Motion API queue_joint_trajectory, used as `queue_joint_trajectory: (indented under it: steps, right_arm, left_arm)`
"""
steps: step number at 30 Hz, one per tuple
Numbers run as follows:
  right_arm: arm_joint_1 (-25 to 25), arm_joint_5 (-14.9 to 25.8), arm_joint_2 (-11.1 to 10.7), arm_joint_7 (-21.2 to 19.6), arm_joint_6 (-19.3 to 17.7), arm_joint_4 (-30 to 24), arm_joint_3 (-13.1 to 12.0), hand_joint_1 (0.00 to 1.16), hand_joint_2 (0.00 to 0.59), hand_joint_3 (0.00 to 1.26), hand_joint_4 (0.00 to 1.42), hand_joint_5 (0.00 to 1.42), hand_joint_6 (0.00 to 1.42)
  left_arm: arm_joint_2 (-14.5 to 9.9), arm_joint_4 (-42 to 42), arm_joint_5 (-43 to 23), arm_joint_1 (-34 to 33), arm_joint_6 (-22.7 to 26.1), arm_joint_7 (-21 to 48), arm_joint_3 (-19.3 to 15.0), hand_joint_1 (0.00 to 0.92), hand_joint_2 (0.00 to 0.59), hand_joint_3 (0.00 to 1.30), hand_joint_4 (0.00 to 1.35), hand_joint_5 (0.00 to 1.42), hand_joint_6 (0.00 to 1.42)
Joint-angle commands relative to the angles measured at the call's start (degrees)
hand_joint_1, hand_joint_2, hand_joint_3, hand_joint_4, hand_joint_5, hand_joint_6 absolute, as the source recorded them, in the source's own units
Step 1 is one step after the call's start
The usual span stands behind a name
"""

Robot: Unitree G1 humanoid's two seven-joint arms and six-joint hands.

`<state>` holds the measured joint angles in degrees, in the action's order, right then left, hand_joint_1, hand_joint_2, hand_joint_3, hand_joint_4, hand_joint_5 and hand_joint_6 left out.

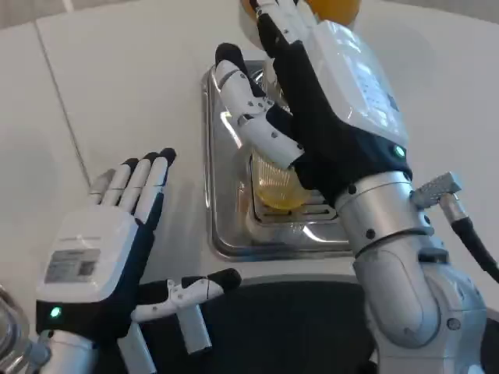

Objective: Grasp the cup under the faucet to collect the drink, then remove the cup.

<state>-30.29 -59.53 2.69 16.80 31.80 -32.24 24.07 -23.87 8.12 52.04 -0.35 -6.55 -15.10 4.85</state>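
Observation:
A clear cup [278, 185] with orange drink in its bottom stands on the steel drip tray [226, 234] of the dispenser. My right hand [312, 101] reaches over the tray from the right, its thumb and fingers open well above the cup, which they partly hide. The fingers do not wrap the cup. The orange drink tank [335, 8] shows at the top edge behind the hand. My left hand [117, 234] hovers at the lower left, open with fingers straight and thumb stretched toward the tray.
The white table [117, 86] spreads to the left and behind the tray. A dark base [281, 312] lies below the tray's front edge. A clear glass object [8, 327] sits at the lower left corner.

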Motion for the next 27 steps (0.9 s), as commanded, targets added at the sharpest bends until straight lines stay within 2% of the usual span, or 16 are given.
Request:
queue_joint_trajectory:
  steps: [1,7,11,16,17,20,27]
  right_arm:
    - [1.4,0.1,0.1,1.1,-0.7,-0.7,-0.2,0.0,0.555,0.08,0.0,0.0,0.0]
    - [3.2,0.5,0.8,0.5,-0.4,-1.8,-0.8,0.0,0.556,0.08,0.0,0.0,0.0]
    - [5.4,1.5,2.6,-1.8,-0.7,-3.9,-1.8,0.0,0.564,0.06,0.0,0.0,0.0]
    - [11.3,2.8,3.9,-7.7,-3.3,-7.3,-2.1,0.01,0.584,0.0,0.0,0.0,0.0]
    - [13.6,3.5,4.5,-10.1,-4.2,-8.2,-2.3,0.01,0.584,0.0,0.0,0.0,0.0]
    - [18.9,6.2,6.0,-16.5,-5.8,-9.9,-2.4,0.02,0.584,0.0,0.0,0.0,0.0]
    - [25.8,14.5,8.3,-26.3,-5.9,-11.9,-1.4,0.03,0.577,0.0,0.0,0.0,0.0]
  left_arm:
    - [0.1,-1.5,-0.1,-1.2,0.6,-0.3,1.0,0.066,0.042,0.0,0.0,0.03,0.07]
    - [0.0,-2.4,-0.3,-2.5,0.9,-0.3,1.6,0.069,0.044,0.0,0.0,0.03,0.07]
    - [-0.1,-3.0,-0.3,-3.0,0.9,-0.1,1.8,0.064,0.046,0.0,0.0,0.03,0.07]
    - [-0.1,-3.3,-0.3,-3.4,0.9,-0.1,2.1,0.06,0.047,0.0,0.0,0.03,0.08]
    - [-0.2,-3.3,-0.2,-3.4,0.9,-0.1,2.1,0.06,0.047,0.0,0.0,0.03,0.08]
    - [-0.3,-3.3,-0.3,-3.5,0.9,0.0,2.3,0.058,0.046,0.0,0.0,0.03,0.08]
    - [-0.2,-3.2,-0.6,-3.0,0.4,-0.6,2.7,0.049,0.045,0.0,0.0,0.03,0.08]
